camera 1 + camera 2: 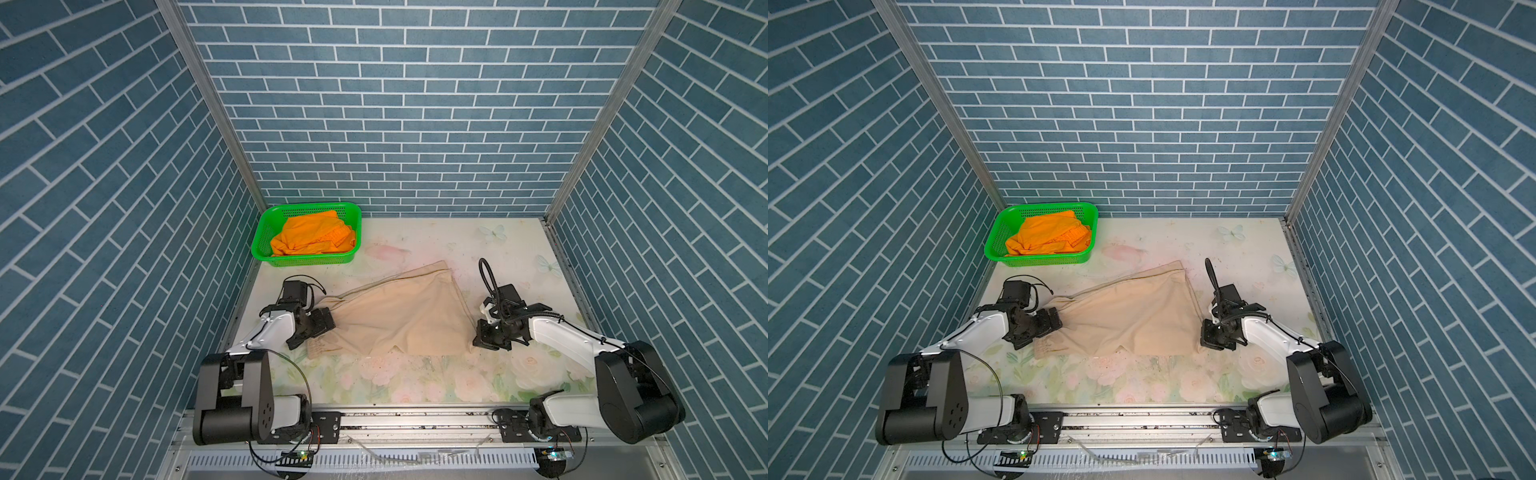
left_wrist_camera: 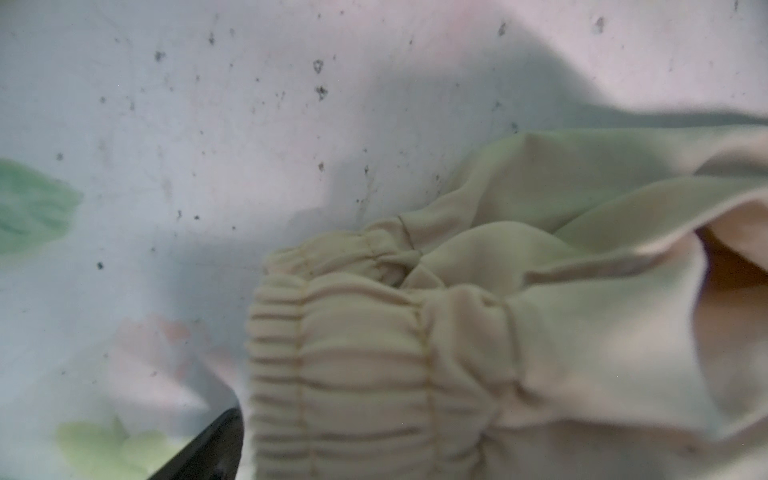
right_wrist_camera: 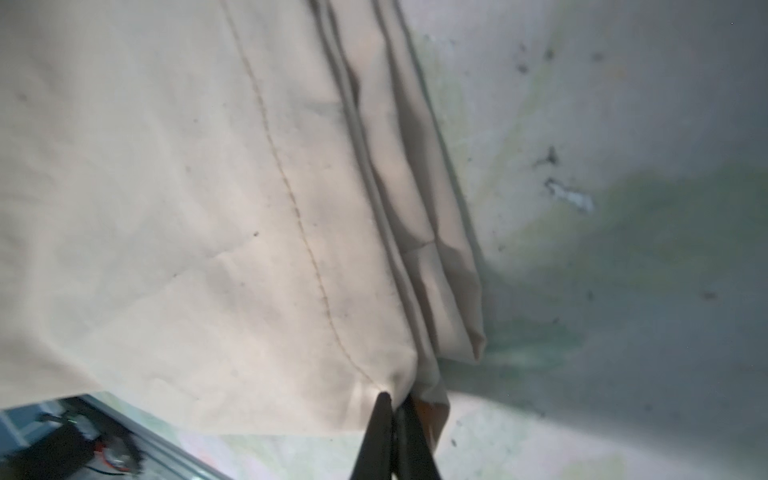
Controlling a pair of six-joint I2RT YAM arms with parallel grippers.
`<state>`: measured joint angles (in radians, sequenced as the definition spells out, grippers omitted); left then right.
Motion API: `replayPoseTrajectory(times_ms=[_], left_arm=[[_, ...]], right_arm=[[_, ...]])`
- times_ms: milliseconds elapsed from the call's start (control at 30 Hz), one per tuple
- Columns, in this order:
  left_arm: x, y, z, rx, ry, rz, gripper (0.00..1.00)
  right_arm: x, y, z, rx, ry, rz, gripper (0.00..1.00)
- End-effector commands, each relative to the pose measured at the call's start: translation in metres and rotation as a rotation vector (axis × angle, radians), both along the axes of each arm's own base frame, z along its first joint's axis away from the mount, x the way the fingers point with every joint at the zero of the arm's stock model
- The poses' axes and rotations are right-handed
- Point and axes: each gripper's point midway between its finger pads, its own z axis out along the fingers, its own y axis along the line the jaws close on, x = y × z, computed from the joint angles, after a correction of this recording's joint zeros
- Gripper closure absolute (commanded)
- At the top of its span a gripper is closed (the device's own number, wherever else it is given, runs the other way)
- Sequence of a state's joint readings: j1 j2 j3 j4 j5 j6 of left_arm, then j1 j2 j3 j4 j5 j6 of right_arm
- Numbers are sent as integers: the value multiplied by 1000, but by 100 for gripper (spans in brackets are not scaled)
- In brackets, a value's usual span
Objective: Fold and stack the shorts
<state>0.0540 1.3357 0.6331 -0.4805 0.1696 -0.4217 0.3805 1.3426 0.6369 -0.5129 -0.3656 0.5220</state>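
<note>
Beige shorts (image 1: 395, 316) are spread on the table (image 1: 436, 245), a hem corner pinched in the clenched right gripper (image 3: 394, 401) for folding. The left gripper (image 1: 318, 332) is spread, apparently unclamped, at the waistband (image 2: 374, 353). Orange shorts (image 1: 311, 237) are heaped in the green basket (image 1: 307, 260).

Floral table (image 1: 436, 249) carries beige shorts (image 1: 399, 316) and green basket (image 1: 307, 261).
</note>
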Motion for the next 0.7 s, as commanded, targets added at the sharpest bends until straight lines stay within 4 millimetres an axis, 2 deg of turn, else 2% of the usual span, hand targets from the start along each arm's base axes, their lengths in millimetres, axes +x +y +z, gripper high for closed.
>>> replayPoseTrajectory(times_ms=[0, 200, 267, 367, 533, 600, 667], left_arm=[[-10, 0, -11, -1, 48, -10, 0], [-10, 0, -14, -3, 65, -10, 0], [-10, 0, -15, -5, 70, -11, 0], [-10, 0, -15, -2, 70, -13, 0], [-11, 0, -14, 1, 70, -10, 0], [-10, 1, -13, 2, 70, -11, 0], [-8, -1, -10, -5, 64, -14, 0]], right_arm=[[7, -3, 18, -32, -26, 14, 100], [22, -24, 64, -188, -103, 86, 100], [23, -27, 71, -207, -110, 99, 100], [15, -34, 65, -239, -71, 101, 100], [-9, -48, 32, -268, 70, 44, 100], [-13, -46, 28, -250, 92, 34, 90], [-9, -45, 32, -247, 75, 23, 68]])
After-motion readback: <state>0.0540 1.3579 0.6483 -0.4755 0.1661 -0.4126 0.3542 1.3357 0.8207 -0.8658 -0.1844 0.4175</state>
